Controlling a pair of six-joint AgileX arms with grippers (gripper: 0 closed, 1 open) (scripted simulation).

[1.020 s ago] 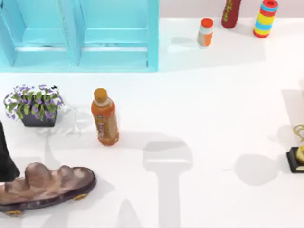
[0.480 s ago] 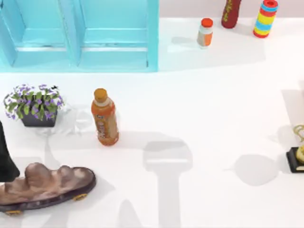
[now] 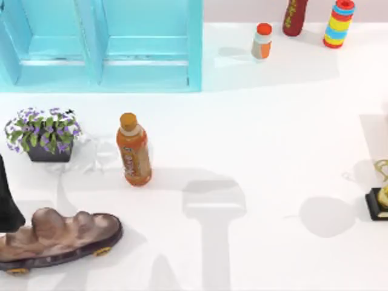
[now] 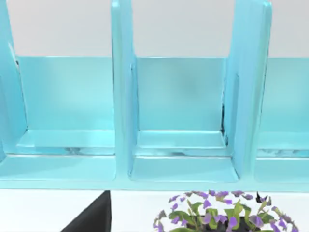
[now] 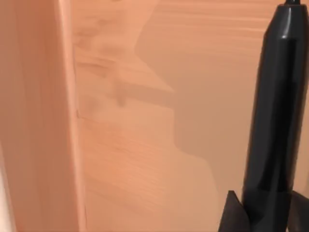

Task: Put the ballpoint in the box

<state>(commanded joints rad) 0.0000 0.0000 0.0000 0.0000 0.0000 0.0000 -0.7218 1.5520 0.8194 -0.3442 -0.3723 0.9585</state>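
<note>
In the right wrist view the ballpoint (image 5: 276, 106) is a slim black pen standing close in front of a pale orange wooden surface, the box (image 5: 125, 125), with a raised wall along one side. My right gripper (image 5: 264, 215) is shut on the ballpoint's lower end, with a dark finger (image 5: 232, 215) showing beside the pen. My left arm (image 3: 7, 200) is a dark shape at the table's left edge, beside the brown rock ornament.
A cyan shelf unit (image 3: 103, 42) fills the back left. A potted purple plant (image 3: 43, 134), an orange bottle (image 3: 134, 150) and a brown rock ornament (image 3: 57, 236) stand on the left. Small bottles (image 3: 262, 41) stand at the back right, and a black-based object (image 3: 379, 203) sits at the right edge.
</note>
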